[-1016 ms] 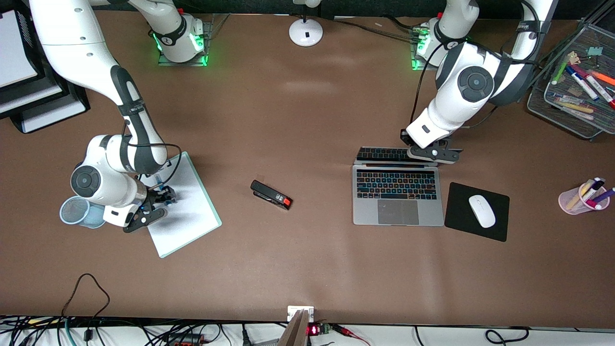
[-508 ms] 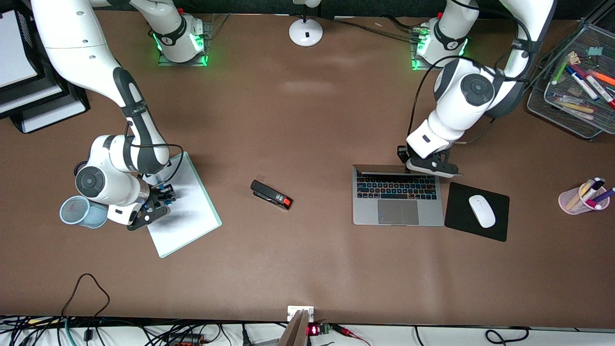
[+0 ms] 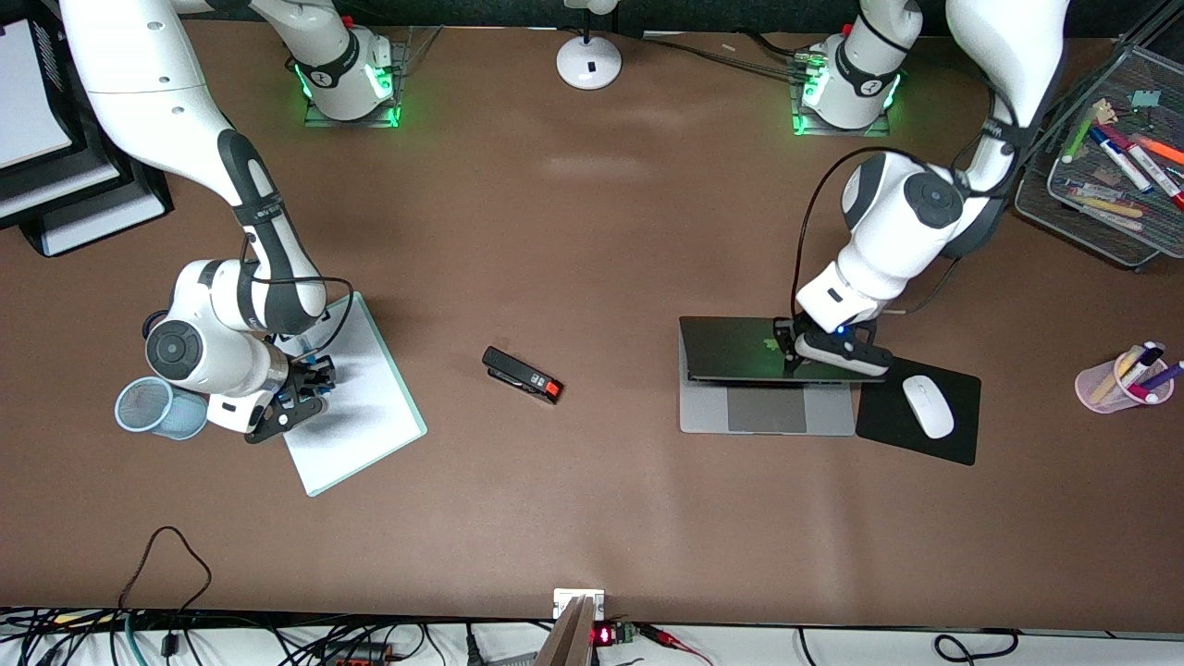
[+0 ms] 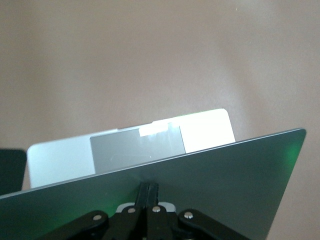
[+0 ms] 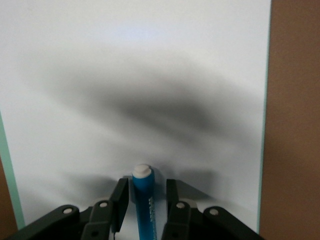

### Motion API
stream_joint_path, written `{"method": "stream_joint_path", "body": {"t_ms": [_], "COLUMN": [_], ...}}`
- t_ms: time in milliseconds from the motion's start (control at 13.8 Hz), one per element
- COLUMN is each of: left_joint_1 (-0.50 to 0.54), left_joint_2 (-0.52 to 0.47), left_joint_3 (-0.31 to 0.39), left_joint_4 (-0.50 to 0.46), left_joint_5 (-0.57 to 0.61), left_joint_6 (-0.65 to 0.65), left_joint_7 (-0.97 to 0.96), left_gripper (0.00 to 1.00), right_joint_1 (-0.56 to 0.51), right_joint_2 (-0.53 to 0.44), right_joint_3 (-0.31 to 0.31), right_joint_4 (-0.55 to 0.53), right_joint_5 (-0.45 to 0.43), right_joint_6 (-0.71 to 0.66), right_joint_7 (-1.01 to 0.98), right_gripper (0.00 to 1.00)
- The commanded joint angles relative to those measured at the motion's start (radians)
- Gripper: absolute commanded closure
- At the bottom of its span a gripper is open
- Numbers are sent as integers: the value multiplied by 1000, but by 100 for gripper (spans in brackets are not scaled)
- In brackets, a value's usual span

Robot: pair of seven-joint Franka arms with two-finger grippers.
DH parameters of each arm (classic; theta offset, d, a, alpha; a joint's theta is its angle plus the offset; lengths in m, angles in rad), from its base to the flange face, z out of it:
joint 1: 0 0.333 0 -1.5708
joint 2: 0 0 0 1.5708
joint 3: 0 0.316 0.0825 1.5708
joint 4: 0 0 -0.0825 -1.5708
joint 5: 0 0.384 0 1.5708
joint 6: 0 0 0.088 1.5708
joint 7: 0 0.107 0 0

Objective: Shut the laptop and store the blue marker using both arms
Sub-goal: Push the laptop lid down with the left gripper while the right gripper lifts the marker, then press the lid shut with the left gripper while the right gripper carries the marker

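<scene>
We see the left claw [image 3: 803,356] pinched fully together, its tips pressing down on the dark lid of the laptop [image 3: 740,351], which is tilted partway over the keyboard with the trackpad uncovered. The left arm bends down to it from its base. The right claw [image 5: 144,197] is low over the white pad [image 3: 356,398], its fingers [image 5: 120,197] straddling the blue marker [image 5: 145,202] without clearly clamping it; that arm is folded at the elbow. The laptop lies on the worktop [image 3: 592,231] beside a black mousepad [image 3: 902,430].
</scene>
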Motion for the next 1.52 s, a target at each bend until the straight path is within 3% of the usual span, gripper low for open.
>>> {"method": "stream_joint_path", "body": {"t_ms": [0, 944, 1161, 1452], "left_joint_1": [7, 14, 10, 10], "left_joint_2": [81, 298, 328, 338], "left_joint_3": [-4, -1, 9, 9], "left_joint_4": [71, 178, 195, 196], "left_joint_5": [1, 10, 10, 10], "left_joint_6": [24, 150, 151, 151], "left_joint_7": [79, 183, 203, 203], "left_gripper": [100, 100, 100, 100], "right_joint_1": [1, 3, -2, -3], "right_joint_2": [-5, -26, -73, -156], "right_joint_3": [2, 2, 2, 6], "right_joint_4": [-10, 10, 27, 23], "right_joint_5": [-2, -7, -11, -2], "right_joint_6": [14, 19, 17, -7], "right_joint_7": [8, 1, -31, -215], "right_gripper": [66, 95, 95, 95]}}
